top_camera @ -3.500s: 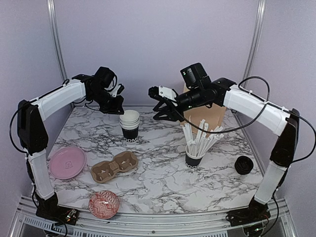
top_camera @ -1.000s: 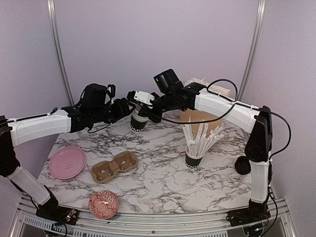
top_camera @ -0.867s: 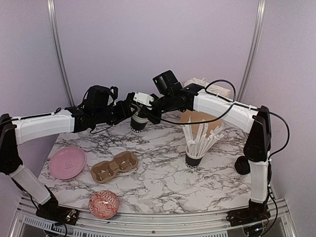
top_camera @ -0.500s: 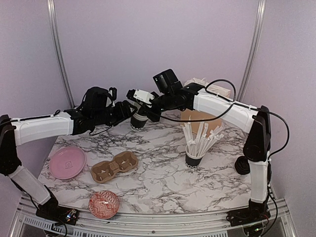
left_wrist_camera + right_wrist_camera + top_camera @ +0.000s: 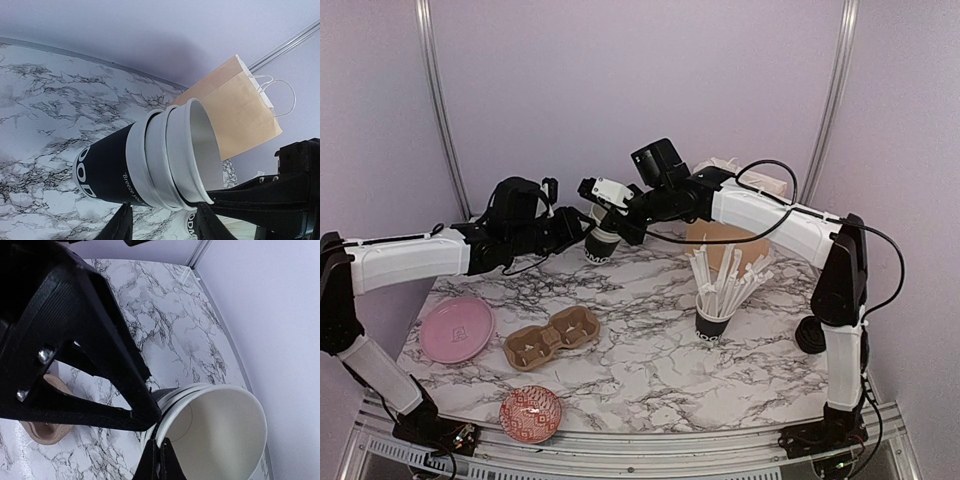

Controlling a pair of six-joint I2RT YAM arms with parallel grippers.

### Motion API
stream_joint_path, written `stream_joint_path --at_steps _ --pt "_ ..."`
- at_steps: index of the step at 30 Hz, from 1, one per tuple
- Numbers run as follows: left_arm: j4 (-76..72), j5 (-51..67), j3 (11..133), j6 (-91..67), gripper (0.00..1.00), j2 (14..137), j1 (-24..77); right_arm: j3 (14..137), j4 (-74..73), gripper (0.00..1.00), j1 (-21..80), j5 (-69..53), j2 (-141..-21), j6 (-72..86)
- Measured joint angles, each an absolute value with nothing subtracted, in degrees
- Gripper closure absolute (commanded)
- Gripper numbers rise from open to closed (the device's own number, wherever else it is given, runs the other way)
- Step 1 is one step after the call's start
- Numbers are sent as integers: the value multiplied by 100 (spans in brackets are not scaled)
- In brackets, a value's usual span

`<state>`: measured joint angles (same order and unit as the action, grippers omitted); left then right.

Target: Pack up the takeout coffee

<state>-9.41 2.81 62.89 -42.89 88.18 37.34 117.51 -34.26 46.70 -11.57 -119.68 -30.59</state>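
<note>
A stack of three nested black takeout coffee cups [image 5: 597,243] with white rims hangs tilted above the back of the table, mouth toward the right arm. It shows in the left wrist view [image 5: 150,165] and the right wrist view [image 5: 215,430]. My right gripper [image 5: 610,212] is shut on the top cup's rim, one finger inside and one outside [image 5: 160,462]. My left gripper [image 5: 577,230] is beside the stack's upper part. Its jaws stand apart [image 5: 162,225], tips at the stack's underside, one finger [image 5: 100,340] touching the black side.
A brown two-hole cup carrier [image 5: 552,337] lies front left, between a pink plate [image 5: 457,328] and a patterned bowl [image 5: 530,411]. A black cup full of white straws [image 5: 715,300] stands right of centre. A black lid [image 5: 813,335] lies far right. A brown paper bag [image 5: 720,235] stands at the back.
Both arms have closed in on the stack, which hung upright from the left gripper 3.5 s ago. It is now tilted. Over those 3.5 s the right gripper came down.
</note>
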Motion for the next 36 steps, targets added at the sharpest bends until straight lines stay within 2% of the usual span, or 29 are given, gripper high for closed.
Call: stream_joint_path --at_steps 24,30,36 --pt "-578 -73 6866 -4383 58 9749 3618 11751 -3468 100 4648 -1011 -11970 -3026" --pt "-484 -183 6866 -4381 53 9758 3616 11751 -3470 100 4648 -1046 -11970 -3026" --pt "-440 -257 6866 -4283 42 9747 3616 11876 -3573 100 4648 -1061 -11968 -3028"
